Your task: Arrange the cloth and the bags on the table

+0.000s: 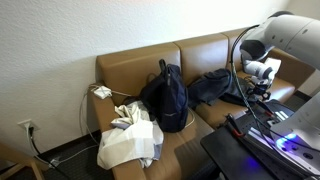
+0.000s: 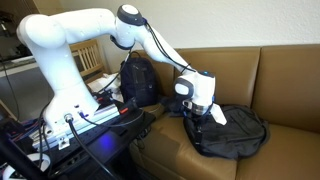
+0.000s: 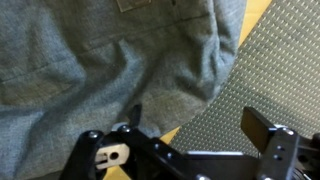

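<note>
Gripper [image 2: 196,116] hangs low over the cloth [image 2: 232,130], jaws wide apart and closed on nothing. Whether I touch the fabric or sit just clear of it, I cannot tell. Cloth is dark blue-grey denim, rumpled, lying flat on a seat cushion of the brown sofa [image 2: 285,75], at the end nearest my arm. In the wrist view its fabric fills most of the picture, with folds bunched toward the right. Backpack [image 1: 165,95], black, stands upright against the backrest on the next cushion, apart from the cloth. Tote [image 1: 128,142], white, is slumped at the front of the far seat, just beside the backpack's base.
</note>
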{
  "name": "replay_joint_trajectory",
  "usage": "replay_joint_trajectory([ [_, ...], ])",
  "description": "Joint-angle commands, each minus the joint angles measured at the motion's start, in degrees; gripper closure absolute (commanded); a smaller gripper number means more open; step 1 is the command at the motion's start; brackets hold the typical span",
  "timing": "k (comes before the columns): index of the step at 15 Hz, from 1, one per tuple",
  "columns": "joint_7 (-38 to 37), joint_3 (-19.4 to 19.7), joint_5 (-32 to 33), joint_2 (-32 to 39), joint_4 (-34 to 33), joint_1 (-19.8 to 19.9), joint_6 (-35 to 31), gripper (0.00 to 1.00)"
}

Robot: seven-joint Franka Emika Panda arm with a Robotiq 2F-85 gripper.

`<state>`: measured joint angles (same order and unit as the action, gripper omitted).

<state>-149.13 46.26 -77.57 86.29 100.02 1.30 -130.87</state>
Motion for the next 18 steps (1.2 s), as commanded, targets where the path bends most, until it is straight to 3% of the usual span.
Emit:
replay_joint_trajectory([
  [1, 0.0, -1.6, -3.4, 0.0, -1.1, 1.9, -1.4, 0.0],
  [6, -0.1, -4.3, -9.1, -0.2, -1.1, 5.0, -1.1, 0.0],
  [7, -0.1, -7.6, -6.6, -2.9, -1.1, 8.5, -4.9, 0.0],
  [11, -0.1, -12.8, -8.0, -4.1, -2.5, 13.4, -12.3, 0.0],
  [12, -0.1, -10.5, -11.4, -1.2, -3.5, 11.2, -10.3, 0.0],
  [13, -0.1, -14.3, -7.7, -3.8, -3.3, 15.5, -13.6, 0.25],
  [14, -0.1, -14.6, -7.7, -3.8, -3.3, 16.1, -13.8, 0.27],
  [18, -0.1, -17.5, -7.6, -5.2, -4.2, 19.5, -15.2, 0.55],
])
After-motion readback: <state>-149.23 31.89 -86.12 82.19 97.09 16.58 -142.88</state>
